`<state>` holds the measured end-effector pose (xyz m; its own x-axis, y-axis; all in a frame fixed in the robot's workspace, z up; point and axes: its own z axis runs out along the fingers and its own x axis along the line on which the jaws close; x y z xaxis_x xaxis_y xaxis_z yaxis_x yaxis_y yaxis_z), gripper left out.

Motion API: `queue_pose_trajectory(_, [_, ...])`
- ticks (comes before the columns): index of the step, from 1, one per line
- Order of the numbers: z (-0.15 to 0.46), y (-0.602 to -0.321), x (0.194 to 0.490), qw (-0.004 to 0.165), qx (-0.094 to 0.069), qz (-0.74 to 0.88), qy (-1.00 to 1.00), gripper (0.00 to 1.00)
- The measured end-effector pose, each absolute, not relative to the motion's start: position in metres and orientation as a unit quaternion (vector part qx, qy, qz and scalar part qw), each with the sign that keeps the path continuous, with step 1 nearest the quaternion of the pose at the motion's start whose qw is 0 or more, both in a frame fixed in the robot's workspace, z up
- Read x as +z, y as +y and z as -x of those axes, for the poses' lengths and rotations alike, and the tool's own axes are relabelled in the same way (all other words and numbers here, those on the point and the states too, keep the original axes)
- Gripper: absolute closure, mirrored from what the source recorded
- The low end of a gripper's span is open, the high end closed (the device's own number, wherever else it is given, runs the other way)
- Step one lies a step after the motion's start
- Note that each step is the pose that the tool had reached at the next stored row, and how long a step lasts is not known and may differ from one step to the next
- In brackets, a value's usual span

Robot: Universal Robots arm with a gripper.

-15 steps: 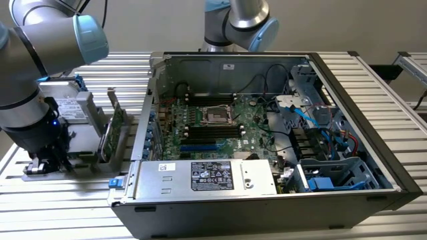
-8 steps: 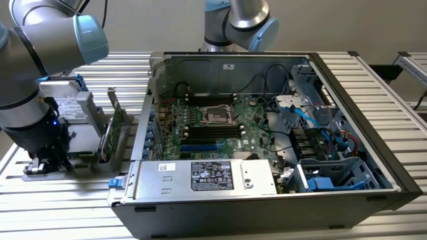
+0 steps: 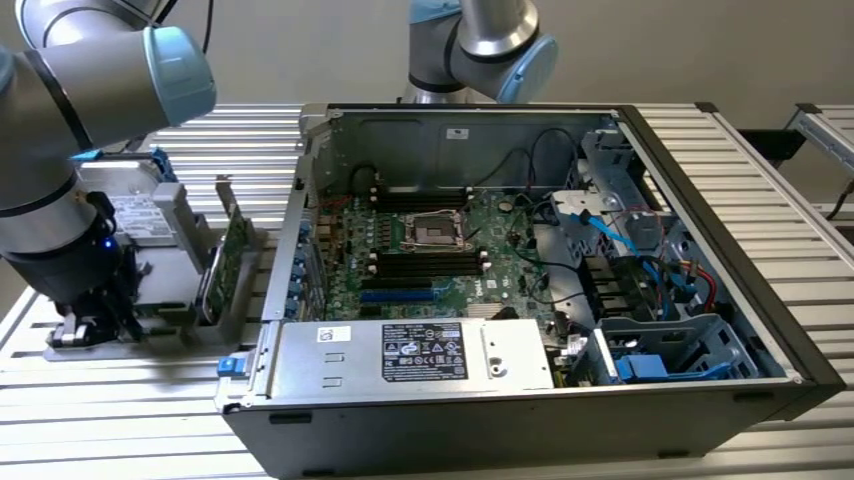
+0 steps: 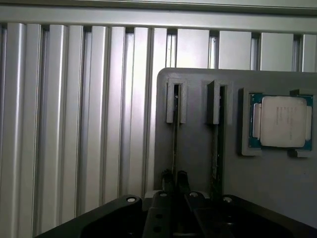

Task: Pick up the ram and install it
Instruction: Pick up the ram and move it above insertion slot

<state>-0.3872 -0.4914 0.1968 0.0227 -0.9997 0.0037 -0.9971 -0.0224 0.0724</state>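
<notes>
**Pincer at the ram in the grey holder, beside the open computer case**

The ribbed aluminium worktop [image 3: 747,150] carries the black sheet-metal computer case [image 3: 441,430], which lies open. On the exterior view's left is a matte grey holder [image 4: 198,163]. The ram [image 4: 174,134], thin and flat, stands on edge in the holder slot farther from the square silver processor [image 4: 282,121]. The pincer [image 4: 175,179] sits at the ram, and it is clenched. For a sound pick-up, bear squarely on the flat faces and draw straight along the slot. A tilted stick would probably bind.
</notes>
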Motion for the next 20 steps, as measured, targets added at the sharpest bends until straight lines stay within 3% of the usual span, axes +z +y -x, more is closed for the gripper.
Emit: queue_pose_trajectory(20, [0.387, -0.491, 0.225, 0.026, -0.025, -0.712, -0.701, 0.86])
